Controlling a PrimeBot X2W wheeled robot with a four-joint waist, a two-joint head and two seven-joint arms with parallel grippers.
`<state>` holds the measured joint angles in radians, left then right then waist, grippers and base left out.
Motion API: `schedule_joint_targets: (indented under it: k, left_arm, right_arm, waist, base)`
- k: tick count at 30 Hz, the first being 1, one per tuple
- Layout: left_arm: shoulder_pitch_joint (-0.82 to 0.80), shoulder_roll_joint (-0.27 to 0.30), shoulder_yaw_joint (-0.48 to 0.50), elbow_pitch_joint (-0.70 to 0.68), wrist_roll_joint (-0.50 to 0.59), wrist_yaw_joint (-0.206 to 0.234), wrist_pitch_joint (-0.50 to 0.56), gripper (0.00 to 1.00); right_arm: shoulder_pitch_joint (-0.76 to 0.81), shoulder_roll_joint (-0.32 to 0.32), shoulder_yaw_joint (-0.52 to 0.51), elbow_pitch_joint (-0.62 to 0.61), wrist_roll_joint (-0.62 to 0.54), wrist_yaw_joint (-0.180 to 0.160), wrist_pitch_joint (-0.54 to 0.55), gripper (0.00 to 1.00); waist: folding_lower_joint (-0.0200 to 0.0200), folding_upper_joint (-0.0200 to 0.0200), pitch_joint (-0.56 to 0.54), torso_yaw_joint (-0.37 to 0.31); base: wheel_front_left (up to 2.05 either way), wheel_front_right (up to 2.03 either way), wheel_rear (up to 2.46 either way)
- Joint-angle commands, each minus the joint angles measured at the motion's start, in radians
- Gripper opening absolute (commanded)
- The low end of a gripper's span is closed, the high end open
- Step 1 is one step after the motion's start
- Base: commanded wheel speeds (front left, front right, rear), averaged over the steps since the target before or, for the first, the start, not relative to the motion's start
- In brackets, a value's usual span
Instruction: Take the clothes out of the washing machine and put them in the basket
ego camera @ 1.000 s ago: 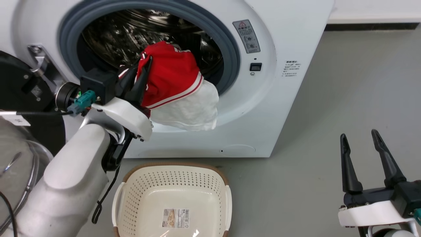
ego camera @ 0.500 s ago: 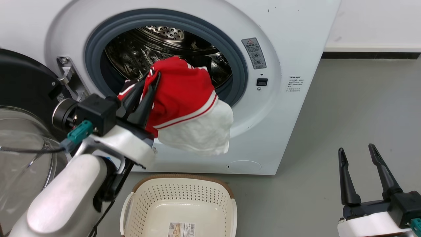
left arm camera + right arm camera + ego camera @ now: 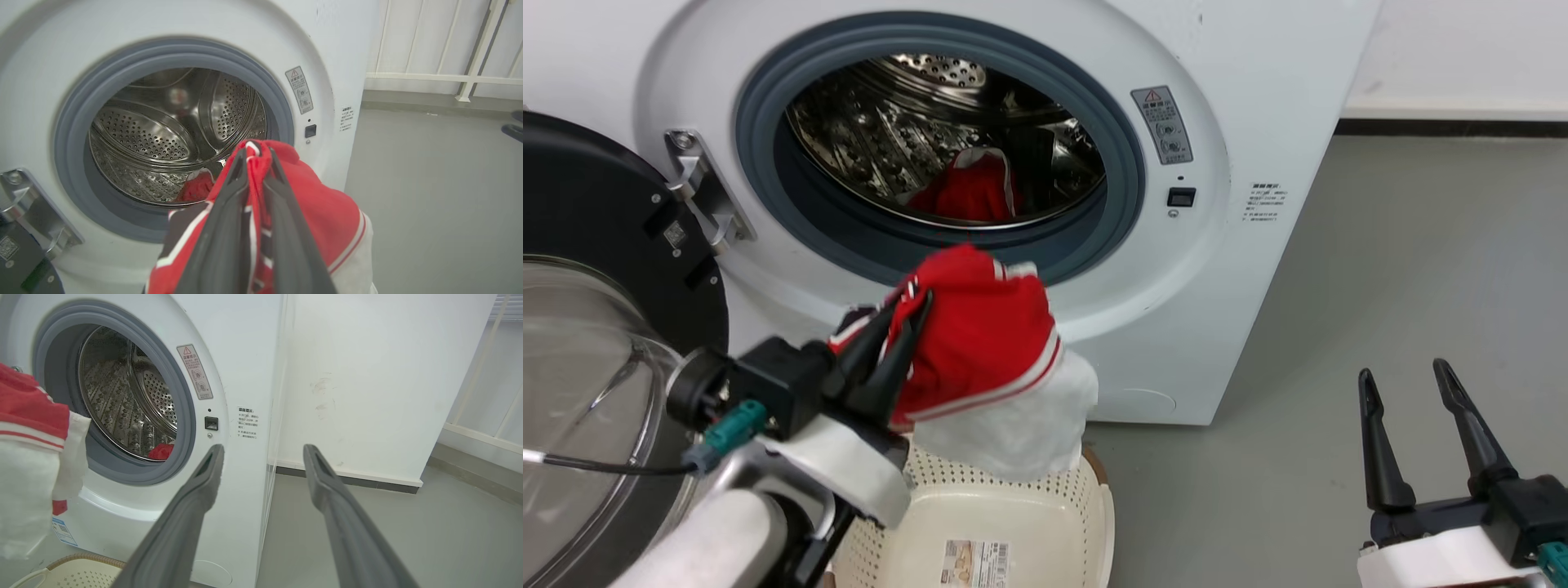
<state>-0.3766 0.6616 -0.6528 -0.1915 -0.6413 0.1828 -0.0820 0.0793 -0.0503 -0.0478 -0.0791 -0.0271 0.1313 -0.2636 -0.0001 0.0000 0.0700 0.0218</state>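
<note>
Looks like the carry-over step, midway between drum and drop. Clamped shut in the left claw (image 3: 920,292): a red garment with broad white trim (image 3: 988,351), bunched up, out of the washing machine (image 3: 1241,98) and hanging in front of the lower part of its opening. Right under the white hem, the basket (image 3: 1045,510) on the floor, with the hem near or just brushing the far edge; hard to tell which. Lying deep in the steel drum: a second red garment (image 3: 968,192), not yet fetched. Parked low at the right, well apart from all this: the right claw (image 3: 1403,371), spread open, holding nothing. Next, probably: lower a little and bring the bundle over the basket's middle before letting go, to avoid draping soft cloth over the edge. Then back into the drum for the other piece.
</note>
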Motion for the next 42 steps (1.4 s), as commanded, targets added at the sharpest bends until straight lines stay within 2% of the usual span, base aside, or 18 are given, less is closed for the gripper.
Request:
schedule_joint_targets:
  k: [1,7,15,28,29,35,42]
  left_arm:
    - [0.027,-0.001,-0.009,0.012,-0.001,0.004,-0.007,0.00]
    - [0.078,-0.047,-0.062,0.129,-0.006,-0.019,-0.041,0.00]
    - [0.030,-0.141,-0.090,0.422,-0.017,-0.087,-0.121,0.00]
    - [-0.227,-0.271,-0.089,0.955,0.015,-0.207,-0.173,0.00]
    - [-0.227,-0.271,-0.089,0.955,0.015,-0.207,-0.173,0.00]
    - [-0.374,-0.326,-0.134,1.183,0.071,-0.243,-0.173,0.00]
    - [-0.493,-0.364,-0.211,1.383,0.146,-0.251,-0.127,0.00]
  right_arm:
    - [-0.023,0.000,0.004,-0.005,0.003,-0.001,-0.002,1.00]
    - [-0.064,0.000,0.010,-0.010,-0.006,-0.001,-0.002,1.00]
    - [-0.151,0.000,0.015,-0.027,-0.010,-0.001,-0.002,1.00]
    - [-0.298,0.001,-0.008,-0.068,0.027,-0.001,-0.002,1.00]
    - [-0.298,0.001,-0.008,-0.068,0.027,-0.001,-0.002,1.00]
    - [-0.348,0.001,-0.016,-0.084,0.059,-0.001,-0.002,1.00]
    - [-0.387,0.001,-0.018,-0.102,0.091,-0.001,-0.002,1.00]
  waist:
    - [0.0001,0.0000,0.022,-0.007]
    - [0.0001,0.0000,0.098,-0.030]
    - [0.0001,0.0000,0.257,-0.083]
    - [0.0001,0.0000,0.571,-0.178]
    - [0.0001,0.0000,0.571,-0.178]
    - [0.0001,0.0000,0.693,-0.205]
    - [0.0001,0.0000,0.786,-0.235]
  base:
    - [0.00,0.00,0.00]
    - [0.00,0.00,0.00]
    - [0.00,0.00,0.00]
    - [0.00,0.00,0.00]
    - [0.00,0.00,0.00]
    - [0.00,0.00,0.00]
    - [0.00,0.00,0.00]
